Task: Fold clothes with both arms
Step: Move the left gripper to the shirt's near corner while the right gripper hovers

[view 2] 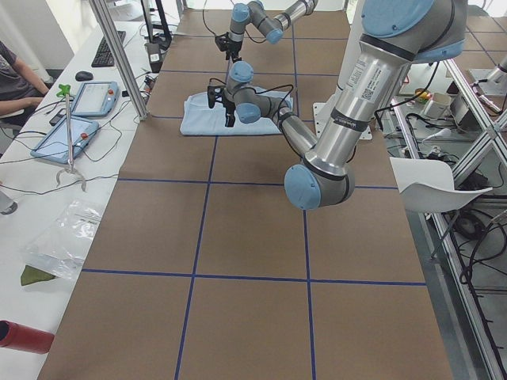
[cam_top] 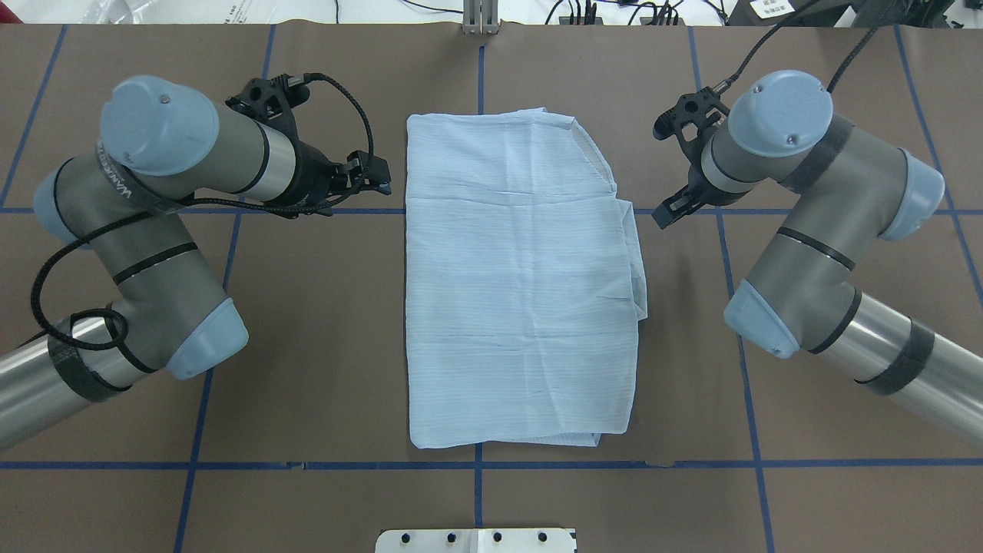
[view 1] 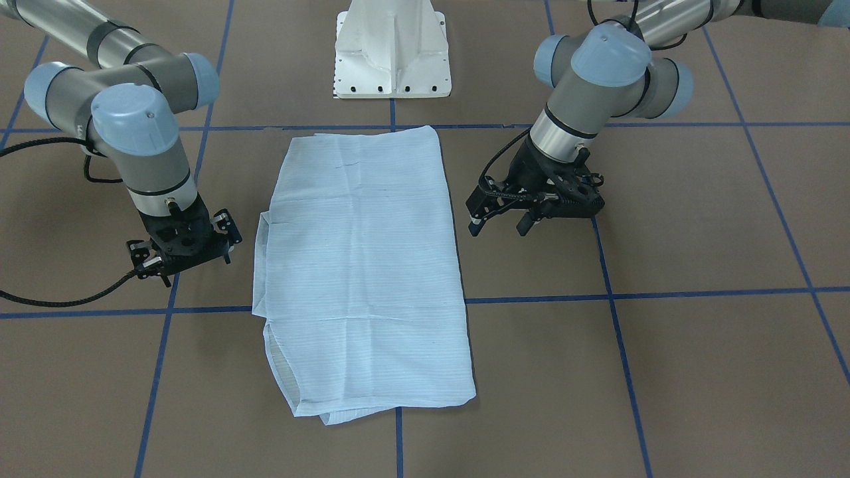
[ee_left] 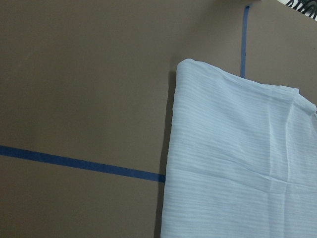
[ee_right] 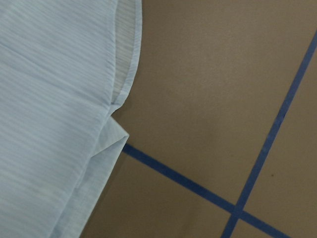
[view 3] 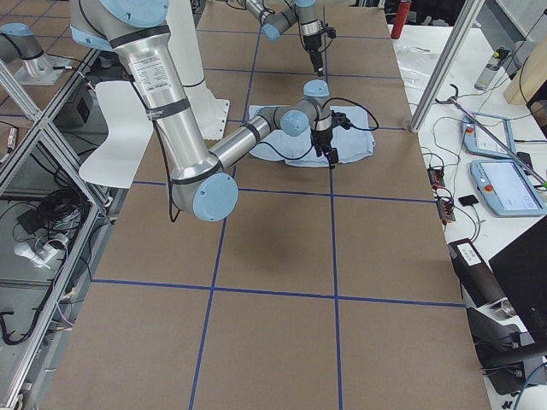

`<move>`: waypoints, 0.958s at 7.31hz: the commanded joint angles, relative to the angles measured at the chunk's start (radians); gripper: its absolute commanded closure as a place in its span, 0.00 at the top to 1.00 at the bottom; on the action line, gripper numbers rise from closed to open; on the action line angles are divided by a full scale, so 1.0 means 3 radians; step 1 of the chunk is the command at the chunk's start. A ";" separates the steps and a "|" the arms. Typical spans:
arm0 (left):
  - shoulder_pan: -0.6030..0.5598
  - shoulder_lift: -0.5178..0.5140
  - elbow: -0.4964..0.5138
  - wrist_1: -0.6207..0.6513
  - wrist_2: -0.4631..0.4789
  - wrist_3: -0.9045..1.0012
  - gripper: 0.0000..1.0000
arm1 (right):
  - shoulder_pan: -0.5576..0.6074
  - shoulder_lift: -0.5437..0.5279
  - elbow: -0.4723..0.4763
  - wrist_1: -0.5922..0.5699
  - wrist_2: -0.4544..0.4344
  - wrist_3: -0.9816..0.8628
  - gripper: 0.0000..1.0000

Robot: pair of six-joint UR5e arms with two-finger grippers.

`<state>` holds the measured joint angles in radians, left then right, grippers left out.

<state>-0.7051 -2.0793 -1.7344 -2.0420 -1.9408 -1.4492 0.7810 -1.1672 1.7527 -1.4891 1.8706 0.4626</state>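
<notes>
Apparently between folds, the shirt (view 1: 365, 265) is flanked by left claw (view 1: 498, 227) and right claw (view 1: 189, 260), both released; regrasping is needed.

Shirt (view 1: 362, 265) lies between left hand (view 1: 499, 224) and right hand (view 1: 184, 260).

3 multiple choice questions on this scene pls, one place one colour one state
1. Where does the folded, thin light blue striped shirt lie?
A in a basket
B flat between the black left gripper and black right gripper
C on a chair

2. The tape lines on the brown table are:
A blue
B red
C yellow

3. The grippers are:
A both shut on cloth
B one shut
C both open, empty

Answers:
1. B, they flank it.
2. A, a blue grid.
3. C, jaws spread, off the shirt.
</notes>
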 commanded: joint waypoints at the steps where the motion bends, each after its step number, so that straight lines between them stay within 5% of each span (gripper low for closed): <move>1: 0.0369 0.0018 -0.0201 0.0006 -0.0015 -0.0641 1.00 | -0.0001 -0.0230 0.0410 -0.0007 0.0411 0.0348 1.00; 5: 0.1346 0.0074 -0.0293 0.0173 0.0797 -0.1548 1.00 | -0.0051 -0.0373 0.0676 0.0039 0.0714 0.1019 1.00; 7: 0.1521 0.0089 -0.0283 0.0343 0.0819 -0.1653 1.00 | -0.0082 -0.0374 0.0789 0.0034 0.0729 0.1182 1.00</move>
<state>-0.2860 -2.0569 -1.8213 -1.9646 -1.7080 -1.9195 0.7629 -1.2768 1.9690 -1.4793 2.0870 0.7826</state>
